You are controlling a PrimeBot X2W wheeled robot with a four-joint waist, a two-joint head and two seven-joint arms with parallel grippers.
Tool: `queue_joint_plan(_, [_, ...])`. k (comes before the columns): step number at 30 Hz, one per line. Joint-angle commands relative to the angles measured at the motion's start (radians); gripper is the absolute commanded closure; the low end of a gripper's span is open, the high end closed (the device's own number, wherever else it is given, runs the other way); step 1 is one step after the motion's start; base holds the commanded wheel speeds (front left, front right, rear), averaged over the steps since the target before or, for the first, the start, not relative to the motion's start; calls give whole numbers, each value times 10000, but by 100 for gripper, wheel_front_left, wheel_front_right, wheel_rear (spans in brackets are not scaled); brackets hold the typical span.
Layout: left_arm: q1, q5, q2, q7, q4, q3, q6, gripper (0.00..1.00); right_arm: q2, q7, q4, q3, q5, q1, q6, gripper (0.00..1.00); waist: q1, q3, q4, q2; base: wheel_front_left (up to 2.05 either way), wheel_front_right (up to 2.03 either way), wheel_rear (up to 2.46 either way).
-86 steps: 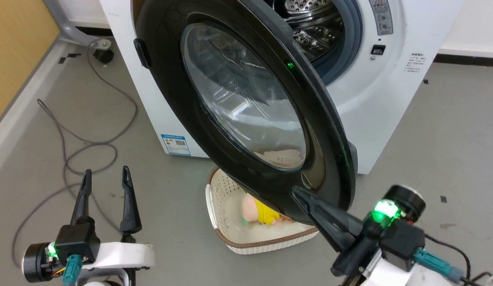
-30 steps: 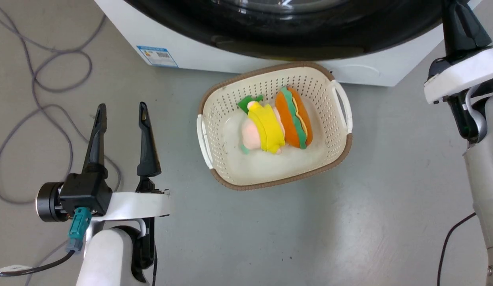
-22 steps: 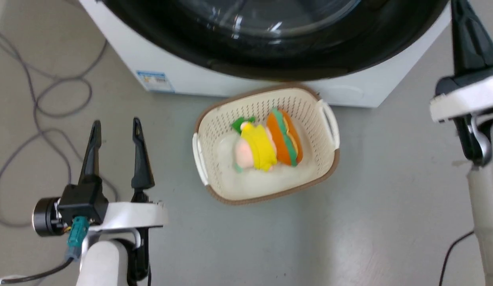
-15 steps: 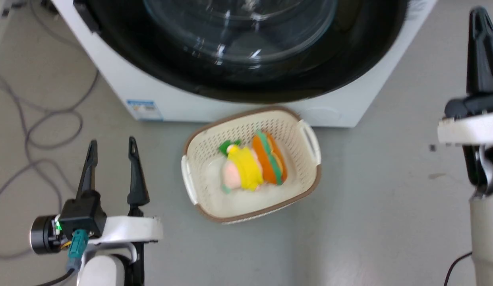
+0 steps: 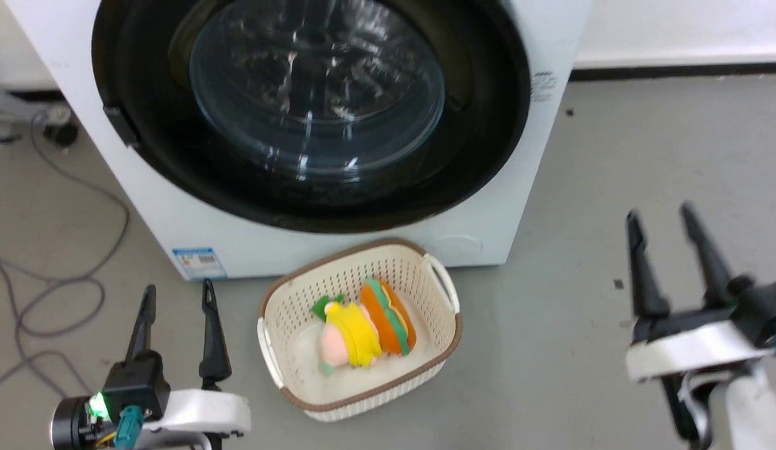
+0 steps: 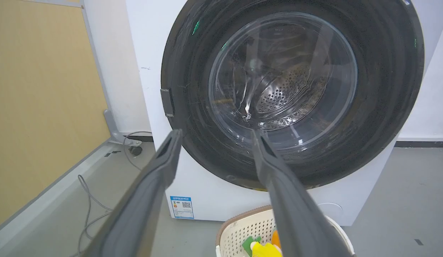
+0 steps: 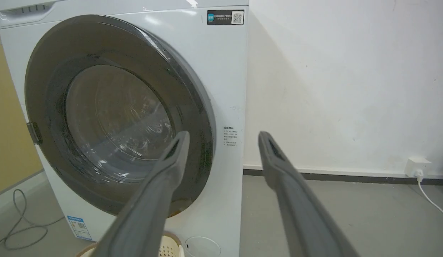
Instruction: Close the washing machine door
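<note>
— What stands in front of you?
— The washing machine (image 5: 175, 206), a white box on the grey floor (image 5: 581, 187). It rises ahead of my left tool (image 5: 178, 287), beyond its fingertips. My right tool (image 5: 658, 212) points just past the machine's right-hand corner, toward bare floor and the white wall (image 7: 332, 71).

— And the door?
— The door (image 5: 488, 137) lies flat against the machine's front. Seen from my right wrist, its black rim sits flush on the white panel, with no gap that I can make out. It is ahead of and above both tools and touches neither. Its glass window (image 5: 312, 94) bulges at the centre. Through it, from my left wrist, I see the perforated steel drum (image 6: 282, 96).

— What lies nearer to you?
— A cream perforated basket (image 5: 388, 265) with a brown rim sits on the floor. It is just beside my left tool on its inner side, between the two tools and well apart from the right one. Its far edge is close under the machine's front.

— How are your tools?
— Both are open, fingers spread wide, with nothing between them and nothing touching them.

— Anything smaller?
— In the basket a yellow plush toy (image 5: 350, 334) and an orange and green plush toy (image 5: 391, 315) lie touching, side by side. A grey cable (image 5: 62, 300) loops over the floor on the outer side of my left tool. A blue-white sticker (image 5: 199, 262) sits low on the machine's front, just ahead of that tool's fingertips.
</note>
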Motion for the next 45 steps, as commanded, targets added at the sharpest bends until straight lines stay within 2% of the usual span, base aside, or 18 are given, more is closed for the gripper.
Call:
queue_joint_plan(1, [212, 98, 8, -44, 55, 22, -58, 0, 87, -42, 237, 120, 100, 308, -9, 0, 1, -306, -136, 0, 0, 0, 0])
queue_joint_plan(7, [617, 133, 8, -44, 223, 73, -81, 0, 190, -42, 530, 495, 129, 1211, -9, 0, 1, -756, -150, 0, 0, 0, 0])
queue_joint_plan(16, [1018, 41, 7, -44, 320, 136, -167, 0, 240, -42, -83, 973, 509, 2316, -9, 0, 1, -1000, -15, 0, 0, 0, 0])
queue_joint_plan(17, [1033, 18, 7, -44, 331, 139, -187, 100, 241, -42, -192, 1009, 490, 2351, -9, 100, 1, -1000, -6, 0, 0, 0, 0])
queue_joint_plan(45, [822, 113, 0, 492, 190, -13, -310, 100, 203, 484, -318, 958, 239, 2259, -2, 100, 1, -987, 148, 0, 0, 0, 0])
